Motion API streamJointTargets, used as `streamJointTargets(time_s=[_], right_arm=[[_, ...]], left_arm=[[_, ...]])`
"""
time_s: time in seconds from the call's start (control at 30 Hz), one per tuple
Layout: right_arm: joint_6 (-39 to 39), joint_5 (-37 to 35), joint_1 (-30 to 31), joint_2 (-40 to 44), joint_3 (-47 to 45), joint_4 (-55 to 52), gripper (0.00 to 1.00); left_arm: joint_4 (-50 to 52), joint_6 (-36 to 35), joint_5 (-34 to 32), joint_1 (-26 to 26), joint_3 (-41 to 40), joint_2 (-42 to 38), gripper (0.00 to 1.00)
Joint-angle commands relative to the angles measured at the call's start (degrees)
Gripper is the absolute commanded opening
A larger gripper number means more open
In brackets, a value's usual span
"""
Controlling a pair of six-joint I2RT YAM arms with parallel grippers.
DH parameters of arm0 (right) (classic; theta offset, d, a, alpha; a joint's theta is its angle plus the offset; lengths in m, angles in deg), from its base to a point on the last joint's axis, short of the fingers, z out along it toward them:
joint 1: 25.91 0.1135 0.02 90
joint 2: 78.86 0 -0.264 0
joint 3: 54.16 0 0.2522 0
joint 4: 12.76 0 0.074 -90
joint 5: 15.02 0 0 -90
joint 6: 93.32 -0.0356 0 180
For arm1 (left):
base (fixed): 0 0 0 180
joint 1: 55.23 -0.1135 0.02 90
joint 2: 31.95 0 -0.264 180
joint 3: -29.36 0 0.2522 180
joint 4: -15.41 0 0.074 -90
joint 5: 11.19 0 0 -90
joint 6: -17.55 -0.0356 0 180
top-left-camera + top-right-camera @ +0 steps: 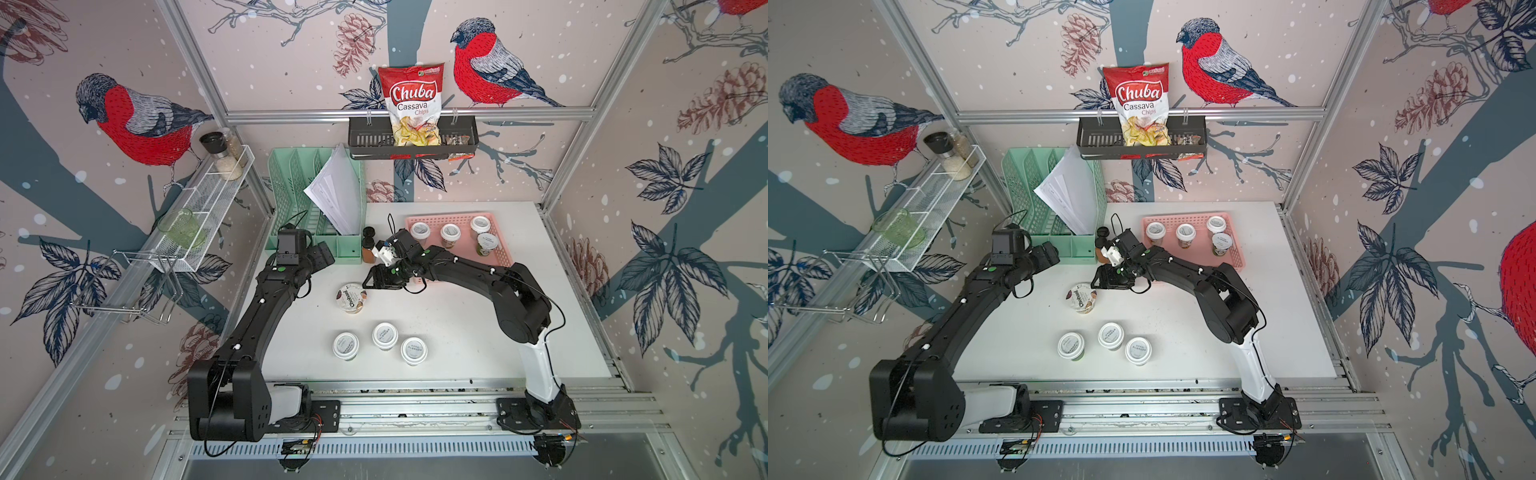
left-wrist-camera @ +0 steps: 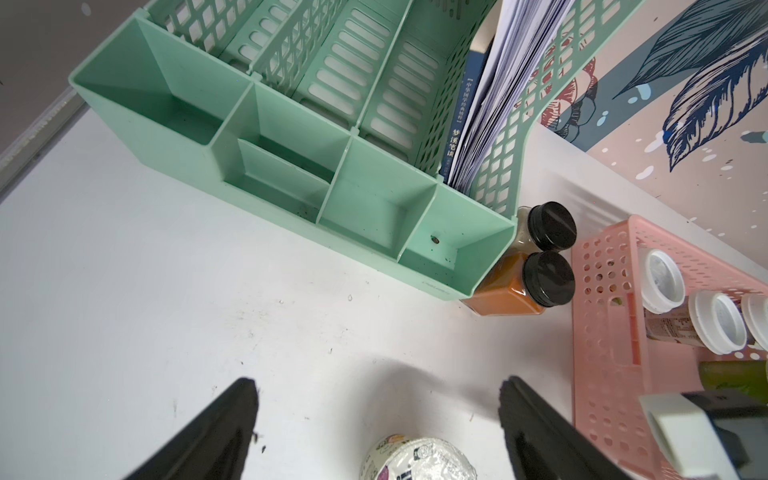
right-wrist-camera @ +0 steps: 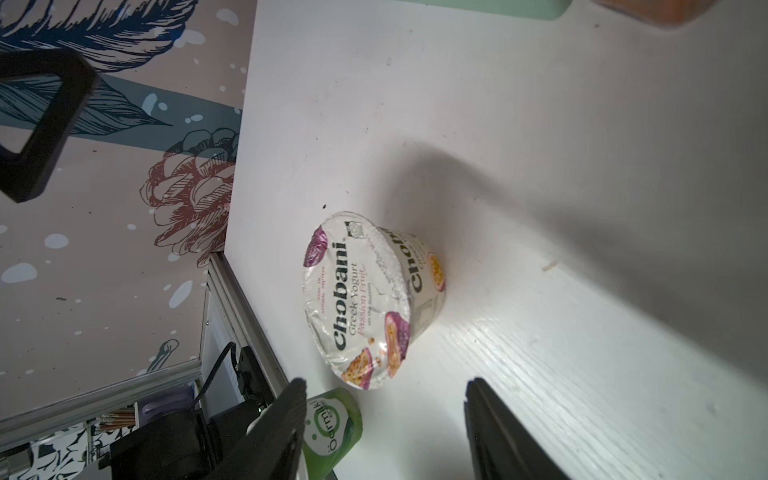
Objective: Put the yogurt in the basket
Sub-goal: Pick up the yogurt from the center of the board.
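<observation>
- Since four yogurt jars already stand upright inside the pink basket, the task looks about half done.
- Three loose jars stand clustered on the worktop near its front edge, well apart from the basket.
- Between that cluster and the basket, the Chobani cup sits upright on the worktop with its foil lid up, outside the basket.
- Just beside the cup hangs the right hand, its fingers parted with nothing between them. The right wrist view shows the cup ahead of the tips, not yet enclosed.
- Spread wide and empty, the left hand hovers over the worktop in front of the green file organiser.
- Judging from this, the cup is the item being gone for. After it, the three loose jars are left to carry over.
</observation>
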Motion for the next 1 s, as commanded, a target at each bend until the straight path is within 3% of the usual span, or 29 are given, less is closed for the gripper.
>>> streamJointTargets(time_s=[0.0,0.47,0.97], right_arm=[[-0.4,2.0,0.4,-1.1,0.8,1.5,0.61],[-0.7,3.9,0.3,-4.1,1.2,3.5,0.45],[-1.2,6.5,0.1,-5.9,1.7,5.6,0.35]], left_arm=[[-1.3,-0.8,0.4,-0.1,-0.2,-0.5,0.94],[-1.3,-1.2,0.5,-0.1,-0.2,-1.0,0.94],[-1.0,-1.5,0.3,0.0,0.1,-0.3,0.94]])
